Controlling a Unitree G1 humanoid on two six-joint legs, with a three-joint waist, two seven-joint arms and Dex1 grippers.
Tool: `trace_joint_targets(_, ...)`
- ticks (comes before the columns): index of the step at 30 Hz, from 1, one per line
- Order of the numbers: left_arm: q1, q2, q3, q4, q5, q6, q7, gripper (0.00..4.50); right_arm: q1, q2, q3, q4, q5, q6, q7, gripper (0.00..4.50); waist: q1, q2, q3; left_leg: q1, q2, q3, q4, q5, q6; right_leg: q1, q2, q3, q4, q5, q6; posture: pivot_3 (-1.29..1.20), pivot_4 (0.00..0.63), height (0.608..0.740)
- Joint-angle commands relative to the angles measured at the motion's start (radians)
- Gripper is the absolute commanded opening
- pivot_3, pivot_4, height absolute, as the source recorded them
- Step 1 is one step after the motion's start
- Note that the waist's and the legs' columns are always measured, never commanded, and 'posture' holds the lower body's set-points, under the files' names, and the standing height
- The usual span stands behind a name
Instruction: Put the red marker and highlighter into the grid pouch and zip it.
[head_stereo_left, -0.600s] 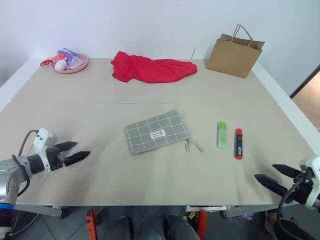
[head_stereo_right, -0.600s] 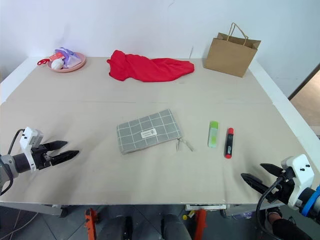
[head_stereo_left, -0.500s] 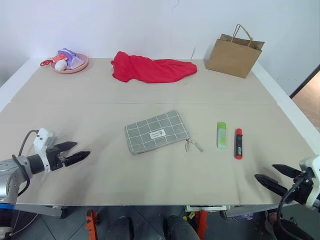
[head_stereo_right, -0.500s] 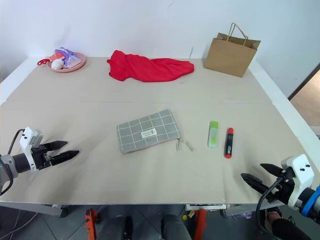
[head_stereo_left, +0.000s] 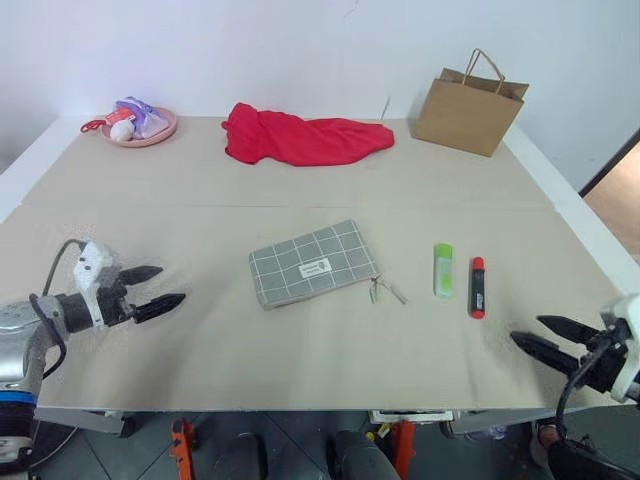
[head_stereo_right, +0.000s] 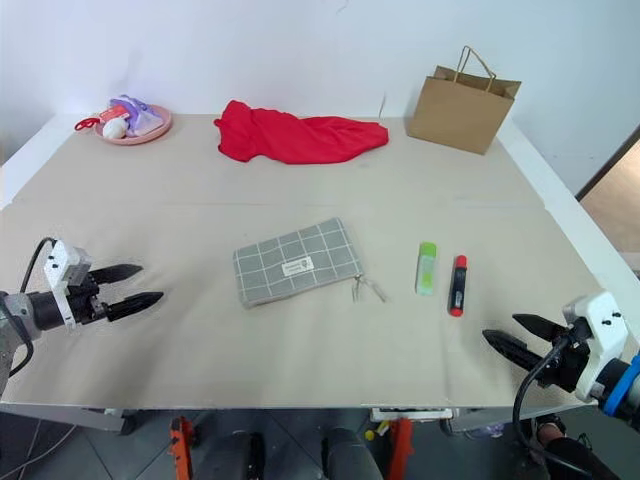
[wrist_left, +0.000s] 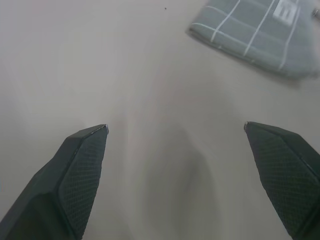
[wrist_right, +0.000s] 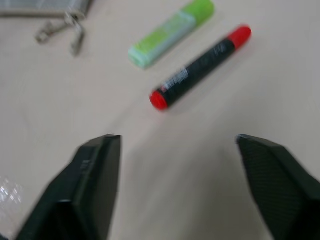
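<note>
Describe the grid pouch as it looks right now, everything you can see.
The grid pouch is a flat grey fabric rectangle with white grid lines and a small white label. It lies slightly angled mid-table, its metal zipper pull trailing toward the highlighter. Neither end effector touches it; whether the zip is open cannot be told.

red cloth (head_stereo_left: 305, 138), brown paper bag (head_stereo_left: 468, 108) and pink plate (head_stereo_left: 140, 128) along the table's (head_stereo_left: 300, 360) far edge

We saw both grippers with tapered black fingers (wrist_left: 80, 170), pads cross-hatched. Left gripper (head_stereo_left: 150, 287) had a white housing behind the fingers, black cable looped off it, silver-grey forearm. Right gripper (head_stereo_right: 518, 336) matched: white block, black cable, blue band on the wrist.
</note>
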Motion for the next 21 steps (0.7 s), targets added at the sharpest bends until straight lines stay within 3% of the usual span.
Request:
trace_joint_targets(1, -0.049, 0.005, -0.029, 0.039, 0.087, -0.26, -0.036, 4.5, -0.041, -0.028, -0.069, -0.076, 0.087, 0.038, 0.012, 2.32, 0.001, 0.0, 0.0, 0.0, 0.0, 0.0, 0.0, 0.0, 0.0, 0.0, 0.0, 0.0, 0.0, 0.001, -0.002, 0.0, 0.15, 0.74)
trace_joint_targets(4, -0.089, -0.003, -0.066, 0.069, 0.122, -0.361, -0.056, 4.5, -0.091, -0.042, -0.055, -0.104, 0.123, 0.06, 0.008, 1.22, 0.001, 0.0, 0.0, -0.001, 0.0, 0.0, 0.0, 0.0, 0.0, 0.0, 0.0, 0.0, 0.0, 0.001, -0.002, 0.0, 0.15, 0.74)
trace_joint_targets(6, -0.125, -0.024, -0.109, 0.072, 0.142, -0.408, -0.071, 4.5, -0.167, -0.047, 0.001, -0.125, 0.155, 0.077, -0.002, 0.1, 0.001, 0.0, 0.0, -0.001, 0.0, 0.0, 0.001, 0.0, 0.0, 0.0, 0.001, 0.0, 0.0, 0.001, -0.001, 0.0, 0.15, 0.74)
trace_joint_targets(10, -0.198, -0.072, -0.201, 0.086, 0.187, -0.472, -0.102, 4.5, -0.362, -0.036, 0.215, -0.141, 0.132, 0.096, -0.029, 0.03, -0.001, 0.0, 0.0, -0.002, 0.0, 0.0, 0.002, 0.001, 0.001, 0.0, 0.003, 0.002, 0.0, 0.003, 0.002, 0.0, 0.15, 0.74)
trace_joint_targets(15, -0.301, -0.116, -0.304, 0.149, 0.258, -0.547, -0.136, 4.5, -0.697, 0.026, 0.652, -0.027, -0.203, 0.011, -0.122, 0.03, -0.006, 0.0, 0.0, -0.002, 0.001, 0.001, 0.005, 0.001, 0.001, -0.001, 0.007, 0.002, 0.001, 0.005, 0.001, 0.0, 0.15, 0.74)
trace_joint_targets(21, -0.34, -0.152, -0.35, 0.175, 0.268, -0.581, -0.152, 4.5, -0.841, 0.105, 0.831, 0.134, -0.377, -0.088, -0.119, 0.03, 0.002, 0.001, 0.0, -0.006, 0.0, 0.001, 0.004, 0.001, 0.004, -0.004, 0.005, 0.001, 0.004, 0.005, -0.004, 0.0, 0.15, 0.74)
